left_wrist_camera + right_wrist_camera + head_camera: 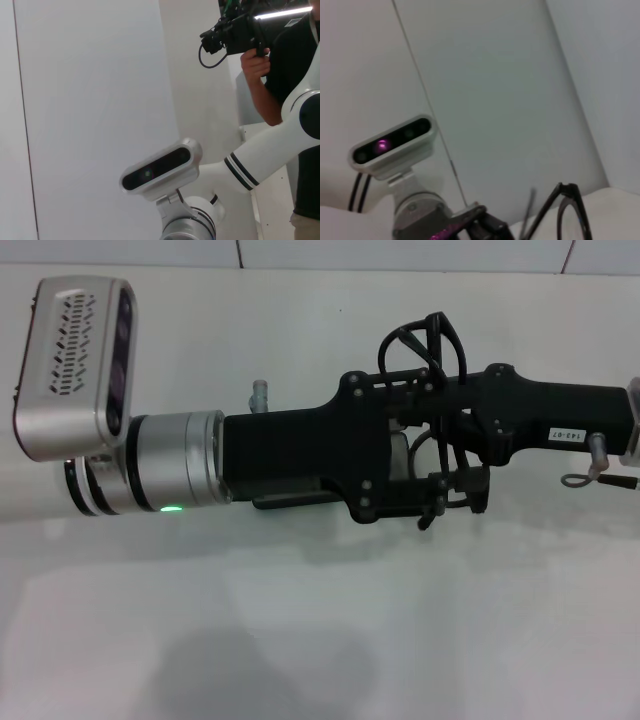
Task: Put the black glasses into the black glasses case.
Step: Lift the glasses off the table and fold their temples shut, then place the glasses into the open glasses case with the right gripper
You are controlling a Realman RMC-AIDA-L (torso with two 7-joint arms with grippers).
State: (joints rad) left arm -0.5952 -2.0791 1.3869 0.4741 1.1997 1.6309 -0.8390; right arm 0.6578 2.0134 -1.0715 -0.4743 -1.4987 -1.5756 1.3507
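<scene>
Meeting above the bare white tabletop point(320, 630), the black left gripper point(420, 435) reaches in from the left and the black right gripper point(470, 430) from the right, and the black glasses point(418, 340), a thin wire-like frame with round lenses, sit in the crowded junction between them, one rim loop standing clear above the two tools. At least one pincer is clamped on the frame, but which one, or whether the other is standing apart, cannot be told, since the black parts overlap. The right wrist view shows the frame point(570, 212) close by. The black glasses case cannot be identified in any view; a dark flat edge under the left gripper may or may not belong to it. The main risk is likely a slim temple arm snagging or bending between the two tools, or the frame dropping if one lets go before the other holds firmly. Open room is ample: the tabletop is free toward the near edge, while the wall seam lies close behind the grippers.
</scene>
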